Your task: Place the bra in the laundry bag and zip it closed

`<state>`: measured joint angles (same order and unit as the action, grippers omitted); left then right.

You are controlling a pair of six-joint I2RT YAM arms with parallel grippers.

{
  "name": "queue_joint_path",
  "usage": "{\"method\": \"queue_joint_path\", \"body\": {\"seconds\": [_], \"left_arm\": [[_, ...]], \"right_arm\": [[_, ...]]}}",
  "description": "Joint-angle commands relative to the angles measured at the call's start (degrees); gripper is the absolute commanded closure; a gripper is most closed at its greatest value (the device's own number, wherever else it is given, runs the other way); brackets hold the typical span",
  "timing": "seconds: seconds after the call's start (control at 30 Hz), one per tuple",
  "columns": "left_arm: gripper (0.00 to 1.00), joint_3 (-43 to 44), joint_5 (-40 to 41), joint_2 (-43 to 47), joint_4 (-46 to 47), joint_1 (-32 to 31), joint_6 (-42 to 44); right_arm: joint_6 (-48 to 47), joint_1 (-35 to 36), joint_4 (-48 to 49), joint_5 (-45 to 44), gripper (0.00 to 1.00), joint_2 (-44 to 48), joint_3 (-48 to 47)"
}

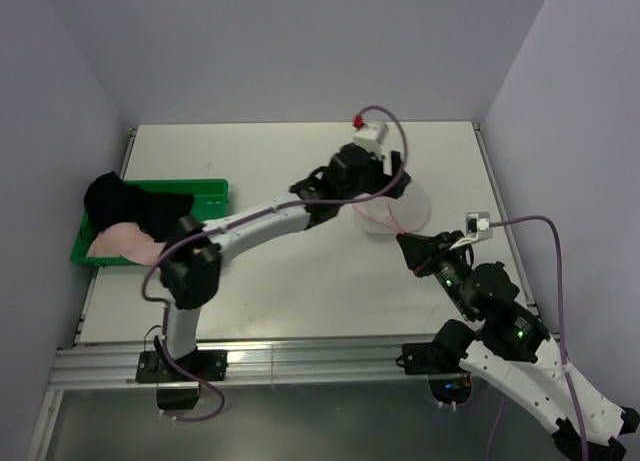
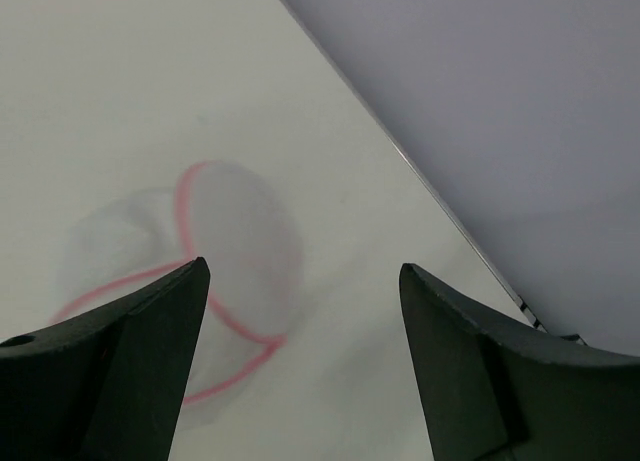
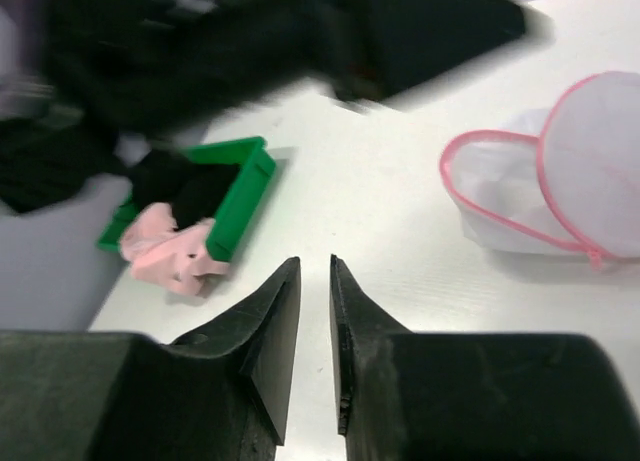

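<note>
Fingers hold nothing yet: the bra [image 1: 125, 243], likely that pink piece, sits in the green tray [image 1: 210, 189]; the left gripper [image 2: 302, 276] hangs spread wide over the unzipped laundry bag [image 1: 395, 213]; the right gripper [image 3: 315, 271] is barely parted. Next, an arm must fetch it.

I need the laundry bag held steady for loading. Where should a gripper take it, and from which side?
Probably the pink rim of the laundry bag opposite its raised lid, from above: the rim looks firmer than the mesh, and the lid blocks the other side.
</note>
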<state>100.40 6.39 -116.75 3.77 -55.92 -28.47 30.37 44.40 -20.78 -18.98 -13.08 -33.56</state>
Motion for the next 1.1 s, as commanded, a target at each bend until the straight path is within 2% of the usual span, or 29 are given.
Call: {"method": "queue_joint_path", "body": {"seconds": [0.0, 0.03, 0.07, 0.1, 0.13, 0.2, 0.23, 0.27, 0.3, 0.33, 0.4, 0.5, 0.6, 0.63, 0.7, 0.83, 1.07], "left_arm": [[0.18, -9.2, 2.8, 15.3, -0.7, 5.5, -2.9], [0.19, -13.0, 2.8, 18.4, 0.5, 6.8, -3.9], [0.2, -21.0, 2.7, 21.4, 1.5, 8.8, -5.9], [0.21, -25.2, 4.1, 27.6, 2.4, 9.6, -6.9], [0.22, -28.6, 5.2, 30.5, 3.1, 10.3, -7.6], [0.23, -37.6, 7.8, 38.0, 2.6, 11.0, -8.7], [0.23, -40.3, 8.4, 40.3, 2.4, 11.1, -9.2], [0.23, -45.9, 8.2, 42.5, 2.8, 11.0, -10.5], [0.24, -48.9, 7.9, 46.5, 3.3, 11.1, -11.4], [0.24, -51.3, 7.3, 48.5, 3.9, 11.0, -12.2], [0.25, -57.7, 6.4, 53.2, 4.1, 10.8, -13.6], [0.25, -64.3, 8.0, 59.8, 3.7, 9.6, -14.8], [0.25, -69.1, 8.4, 64.9, 4.3, 9.1, -15.1], [0.25, -69.6, 9.2, 67.4, 2.5, 8.6, -14.3], [0.25, -70.0, 9.5, 68.4, 1.4, 8.5, -14.2], [0.25, -72.7, 8.6, 72.1, 2.4, 8.3, -14.0], [0.25, -74.9, 7.9, 75.1, 2.8, 8.1, -14.1]], "right_arm": [[-1.1, -0.2, 4.3, -2.9, 0.73, -5.3, 1.2], [-1.5, -0.2, 4.3, -5.3, 0.73, -7.8, 0.4], [-2.2, -0.2, 4.1, -7.6, 0.72, -13.2, -0.1], [-2.8, -0.3, 4.2, -9.9, 0.71, -16.2, -0.7], [-3.1, -0.5, 4.6, -13.9, 0.71, -22.8, -2.2], [-4.5, -3.6, 5.1, -15.0, 0.64, -30.2, -4.7], [-5.0, -5.4, 5.2, -14.4, 0.59, -37.8, -8.2], [-5.9, -6.9, 5.1, -15.0, 0.43, -41.9, -10.2], [-6.5, -9.6, 5.0, -16.4, 0.34, -45.3, -12.0], [-7.0, -11.0, 4.7, -17.6, 0.3, -52.3, -15.8], [-7.9, -13.9, 3.6, -18.2, 0.23, -58.6, -22.0], [-8.7, -15.2, 3.7, -20.7, 0.23, -69.2, -27.5], [-9.1, -16.5, 1.1, -23.5, 0.23, -79.4, -35.9], [-9.7, -16.8, -0.8, -25.0, 0.23, -85.7, -41.2], [-9.5, -17.1, -2.5, -26.5, 0.24, -88.9, -44.1], [-10.5, -17.8, -4.8, -28.7, 0.33, -93.5, -48.3], [-10.7, -19.7, -8.2, -31.5, 0.34, -96.8, -50.6]]}}
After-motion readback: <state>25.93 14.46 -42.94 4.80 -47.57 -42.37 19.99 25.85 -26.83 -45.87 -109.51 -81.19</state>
